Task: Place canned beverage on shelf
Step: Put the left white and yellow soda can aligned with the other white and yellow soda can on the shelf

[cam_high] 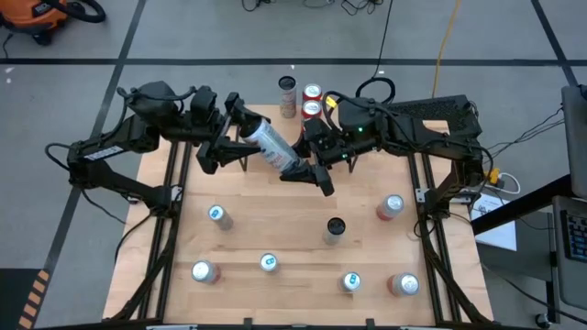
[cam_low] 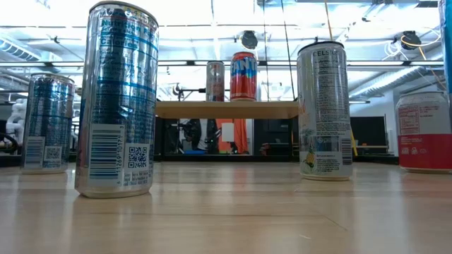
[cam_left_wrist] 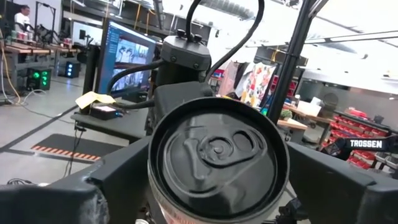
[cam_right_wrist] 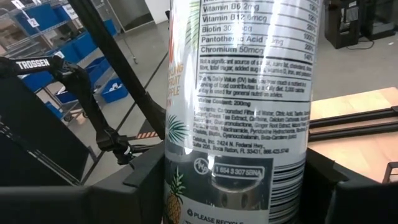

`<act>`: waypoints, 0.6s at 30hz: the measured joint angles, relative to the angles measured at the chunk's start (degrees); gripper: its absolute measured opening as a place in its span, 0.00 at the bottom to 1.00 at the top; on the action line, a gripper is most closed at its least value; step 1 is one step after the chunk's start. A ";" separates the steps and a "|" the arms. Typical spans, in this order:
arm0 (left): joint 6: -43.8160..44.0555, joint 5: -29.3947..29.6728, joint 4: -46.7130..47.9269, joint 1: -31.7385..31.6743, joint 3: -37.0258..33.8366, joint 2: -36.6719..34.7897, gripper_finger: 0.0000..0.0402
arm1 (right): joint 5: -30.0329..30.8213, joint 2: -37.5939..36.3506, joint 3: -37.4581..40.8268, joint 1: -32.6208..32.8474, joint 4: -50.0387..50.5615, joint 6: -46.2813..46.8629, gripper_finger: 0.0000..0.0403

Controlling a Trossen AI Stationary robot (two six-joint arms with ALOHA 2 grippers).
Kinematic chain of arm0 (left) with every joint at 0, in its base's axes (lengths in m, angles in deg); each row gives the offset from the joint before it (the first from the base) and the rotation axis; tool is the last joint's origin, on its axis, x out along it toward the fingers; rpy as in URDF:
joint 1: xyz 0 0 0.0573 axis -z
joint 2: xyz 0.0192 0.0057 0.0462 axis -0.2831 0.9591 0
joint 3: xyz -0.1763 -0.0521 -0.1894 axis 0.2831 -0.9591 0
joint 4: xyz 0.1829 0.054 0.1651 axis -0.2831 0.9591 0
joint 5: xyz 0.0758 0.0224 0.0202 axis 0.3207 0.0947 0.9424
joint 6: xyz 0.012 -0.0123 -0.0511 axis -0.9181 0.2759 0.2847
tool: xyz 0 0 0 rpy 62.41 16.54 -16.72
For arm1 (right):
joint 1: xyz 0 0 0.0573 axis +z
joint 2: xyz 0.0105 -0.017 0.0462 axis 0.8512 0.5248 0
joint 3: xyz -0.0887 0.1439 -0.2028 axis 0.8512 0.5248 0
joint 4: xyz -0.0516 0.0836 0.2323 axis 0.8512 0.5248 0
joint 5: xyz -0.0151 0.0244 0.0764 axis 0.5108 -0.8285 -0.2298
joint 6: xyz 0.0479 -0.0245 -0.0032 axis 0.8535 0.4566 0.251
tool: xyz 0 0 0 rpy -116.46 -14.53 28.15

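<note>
A white canned beverage (cam_high: 272,147) with a pineapple label is held tilted in the air, lid end higher, between my two arms, over the table's far part. My right gripper (cam_high: 304,169) is shut on its bottom end. My left gripper (cam_high: 248,136) is open, with one finger on each side of the can's lid end (cam_left_wrist: 217,152) and lying along the can; I see no sure touch. The shelf (cam_low: 226,109) stands at the table's far edge, and a slim can (cam_low: 215,81) and a red can (cam_low: 243,76) stand on it. My right gripper pinches the can's side wall near its bottom end (cam_right_wrist: 233,177) between its two fingers (cam_right_wrist: 140,183). The fingers lie across the can and come from the table's right side. The can is lifted clear of the table, and its lid end points toward my left arm.
Several more cans stand upright on the wooden table (cam_high: 303,197), among them one at the near left (cam_high: 203,271), a dark-topped one in the middle (cam_high: 335,229) and a red one at the right (cam_high: 390,206). Black frame rails (cam_high: 170,220) run along both sides.
</note>
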 joint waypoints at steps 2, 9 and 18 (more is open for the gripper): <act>0.00 0.00 -0.02 0.00 0.00 0.00 0.83 | 0.02 0.00 0.00 0.00 -0.02 0.00 0.57; 0.07 -0.48 0.17 0.00 0.00 0.00 0.72 | -0.04 0.00 0.00 0.02 0.39 0.99 0.60; 0.08 -0.30 0.28 0.00 0.00 0.07 0.62 | 0.23 0.00 -0.02 0.02 1.19 2.02 0.64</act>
